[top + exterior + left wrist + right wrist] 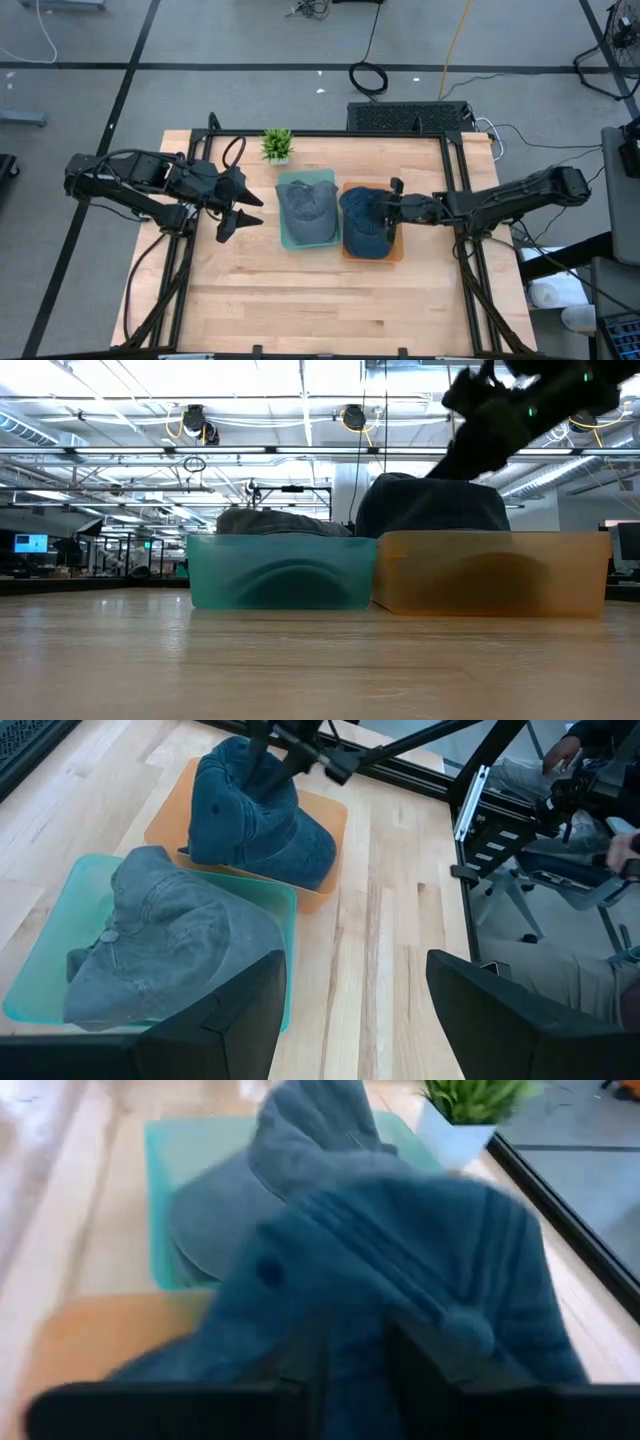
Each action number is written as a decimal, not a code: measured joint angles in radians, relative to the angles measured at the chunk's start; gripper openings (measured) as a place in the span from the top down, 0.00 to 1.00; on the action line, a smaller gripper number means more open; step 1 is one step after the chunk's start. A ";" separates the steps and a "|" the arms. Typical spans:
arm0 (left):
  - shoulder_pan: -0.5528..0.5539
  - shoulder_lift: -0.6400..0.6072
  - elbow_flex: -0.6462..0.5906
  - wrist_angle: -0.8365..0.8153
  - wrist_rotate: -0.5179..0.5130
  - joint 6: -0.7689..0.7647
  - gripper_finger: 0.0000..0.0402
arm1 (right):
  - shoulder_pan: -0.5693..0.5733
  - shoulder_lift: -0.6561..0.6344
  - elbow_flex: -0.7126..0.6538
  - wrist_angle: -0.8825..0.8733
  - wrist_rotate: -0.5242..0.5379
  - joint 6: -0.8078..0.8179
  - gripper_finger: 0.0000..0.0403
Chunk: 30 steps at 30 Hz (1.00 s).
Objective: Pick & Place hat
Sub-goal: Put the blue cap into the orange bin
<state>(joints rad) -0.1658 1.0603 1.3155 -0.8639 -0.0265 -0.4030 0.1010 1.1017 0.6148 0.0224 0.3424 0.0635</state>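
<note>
Nearby, grey hat [304,208] in teal bin [287,240], potted plant [277,145] behind; right gripper [392,208] narrow on blue hat [362,224].

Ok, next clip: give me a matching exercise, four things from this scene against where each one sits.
Things:
1. grey hat
2. blue hat
3. small plant
4. left gripper

Places:
A. in the orange tray
B. over bare table, left of both trays
C. in the green tray
D. near the table's far edge, behind the green tray

Pairs: 1-C, 2-A, 3-D, 4-B
</note>
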 joint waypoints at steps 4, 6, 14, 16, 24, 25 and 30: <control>0.000 0.000 0.000 0.000 0.000 0.004 0.38 | -0.058 0.000 -0.107 0.127 -0.003 -0.016 0.91; 0.000 0.000 0.000 0.000 0.000 0.005 0.38 | -0.089 0.000 -0.152 0.166 -0.003 -0.015 0.97; 0.000 0.000 0.000 0.000 -0.001 0.005 0.38 | -0.175 0.054 -0.249 0.347 -0.117 0.003 0.99; 0.000 0.000 0.000 0.000 -0.002 0.005 0.38 | -0.185 0.096 -0.249 0.362 -0.151 0.004 1.00; 0.000 0.000 0.000 0.001 -0.021 0.006 0.38 | -0.189 0.259 -0.234 0.440 -0.176 0.041 1.00; 0.000 0.000 0.000 0.001 -0.025 0.006 0.38 | -0.192 0.275 -0.228 0.433 -0.186 0.049 1.00; 0.000 0.000 0.000 0.001 -0.027 0.001 0.38 | -0.193 0.317 -0.186 0.391 -0.215 0.032 1.00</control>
<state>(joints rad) -0.1661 1.0603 1.3155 -0.8631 -0.0532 -0.4024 -0.0923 1.4188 0.4289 0.4131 0.1270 0.0951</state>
